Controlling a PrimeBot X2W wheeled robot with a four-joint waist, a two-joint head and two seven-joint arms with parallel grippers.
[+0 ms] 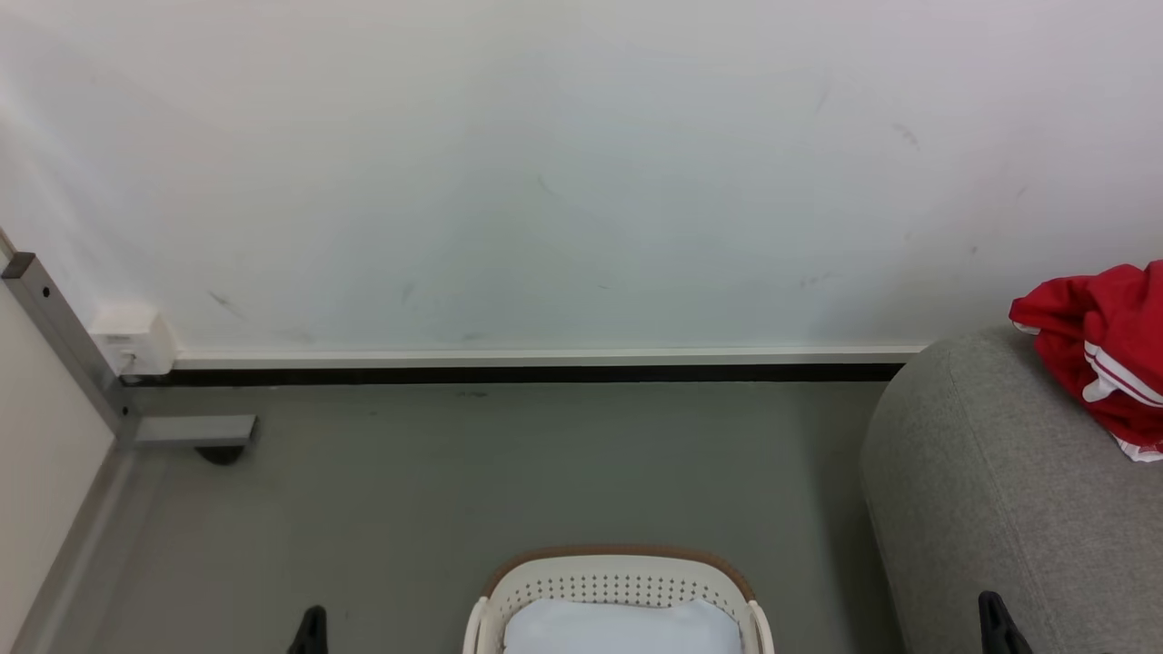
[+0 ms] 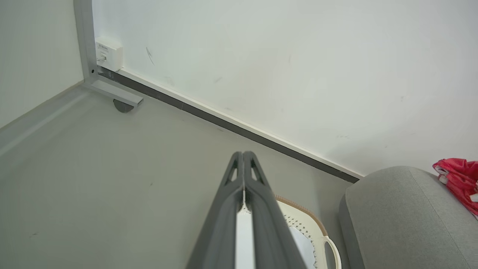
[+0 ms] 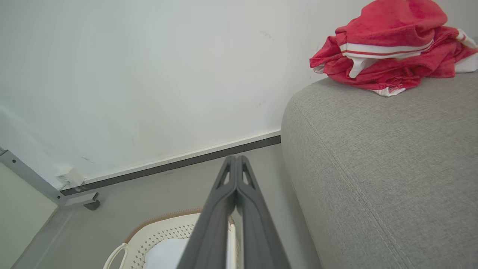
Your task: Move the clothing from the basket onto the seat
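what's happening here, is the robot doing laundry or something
A two-armed robot is moving red clothing from a white basket onto a grey seat. The clothing lies bunched on the seat. The part of the basket in view holds a pale pad and no red fabric. Both jaws are shut and empty, either side of the basket.

The grey floor [image 1: 454, 490] carries the basket [image 1: 618, 581] and the sofa [image 1: 981, 490]; red clothing [image 1: 1099, 350] lies on the sofa's rounded edge.

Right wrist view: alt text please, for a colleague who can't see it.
Red striped clothing lies bunched on the grey seat, upper right. The right gripper, shut and empty, stands in the foreground over the white basket, where a pale pad shows.
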